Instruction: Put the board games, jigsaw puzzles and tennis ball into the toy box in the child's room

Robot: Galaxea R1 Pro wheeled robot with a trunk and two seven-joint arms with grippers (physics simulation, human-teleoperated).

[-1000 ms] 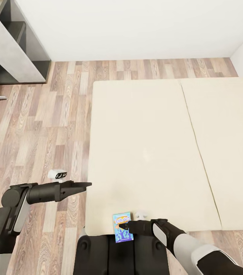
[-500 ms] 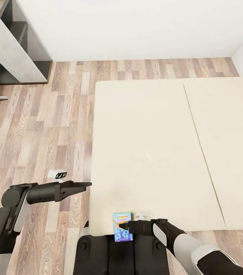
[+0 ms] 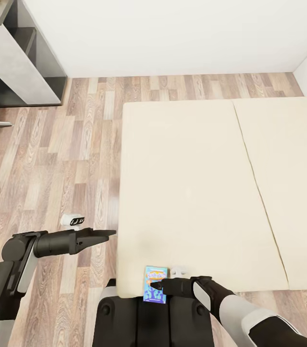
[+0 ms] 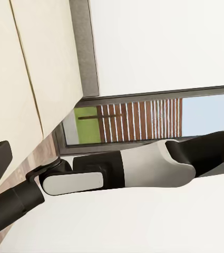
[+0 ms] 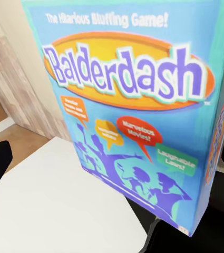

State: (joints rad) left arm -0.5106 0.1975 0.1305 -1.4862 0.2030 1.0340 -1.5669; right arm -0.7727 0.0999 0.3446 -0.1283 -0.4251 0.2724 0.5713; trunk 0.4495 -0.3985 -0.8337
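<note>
Here, the right pincer point(image 3: 162, 286) is clamped on a board game point(image 3: 154, 284) — a blue box, cover reading "Balderdash" in the right wrist view point(image 5: 138, 100) — held low, just at the near edge of the bed point(image 3: 196, 193) and over the robot's dark base. The bed's cream top has one seam running down it. The left pincer point(image 3: 107, 234) hangs over the wood floor point(image 3: 52, 168) beside the bed, fingers wide apart, holding nothing. Grey shelving point(image 3: 18, 62) stands at the far left against the white wall.
</note>
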